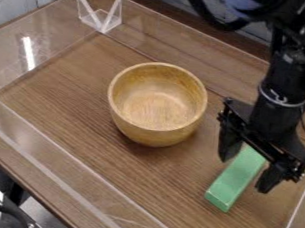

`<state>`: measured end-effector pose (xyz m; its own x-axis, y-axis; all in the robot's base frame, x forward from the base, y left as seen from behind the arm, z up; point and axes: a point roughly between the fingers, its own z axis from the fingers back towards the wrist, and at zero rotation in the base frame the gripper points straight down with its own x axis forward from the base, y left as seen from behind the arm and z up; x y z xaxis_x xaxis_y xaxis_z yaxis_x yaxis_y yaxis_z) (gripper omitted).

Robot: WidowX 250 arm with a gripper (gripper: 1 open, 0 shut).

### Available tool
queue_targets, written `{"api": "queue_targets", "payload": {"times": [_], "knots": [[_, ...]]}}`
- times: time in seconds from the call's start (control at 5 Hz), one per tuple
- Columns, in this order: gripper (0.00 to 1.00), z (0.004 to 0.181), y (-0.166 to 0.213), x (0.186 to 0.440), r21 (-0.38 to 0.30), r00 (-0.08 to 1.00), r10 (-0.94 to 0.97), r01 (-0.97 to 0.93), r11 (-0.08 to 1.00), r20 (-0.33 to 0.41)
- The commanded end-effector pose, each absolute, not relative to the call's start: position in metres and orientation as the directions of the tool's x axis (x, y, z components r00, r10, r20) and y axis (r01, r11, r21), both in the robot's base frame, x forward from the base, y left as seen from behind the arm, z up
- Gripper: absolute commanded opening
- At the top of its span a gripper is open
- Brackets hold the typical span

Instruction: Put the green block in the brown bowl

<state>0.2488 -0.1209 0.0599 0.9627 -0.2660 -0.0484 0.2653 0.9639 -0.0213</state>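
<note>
The green block [230, 184] lies flat on the wooden table at the right front, its far end partly hidden behind my gripper. My gripper [260, 157] points straight down over that far end, jaws open, one finger on each side of the bar; nothing is held. Whether the fingertips touch the block or the table I cannot tell. The brown bowl [157, 103] stands upright and empty in the middle of the table, to the left of the gripper and apart from it.
Clear acrylic walls [57, 163] fence the wooden table [63, 88] on all sides. A small clear angled stand [97, 13] sits at the back left. The table's right edge runs close to the block.
</note>
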Motion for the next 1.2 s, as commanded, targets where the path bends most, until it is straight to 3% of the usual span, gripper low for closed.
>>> {"api": "queue_targets", "payload": {"times": [0.0,1.0], "knots": [[1.0,0.063,-0.128,0.253,-0.032,0.956,-0.293,0.292,0.956,-0.003],[1.0,0.05,-0.124,0.266,-0.05,0.945,-0.328,0.328,0.943,0.015]]}}
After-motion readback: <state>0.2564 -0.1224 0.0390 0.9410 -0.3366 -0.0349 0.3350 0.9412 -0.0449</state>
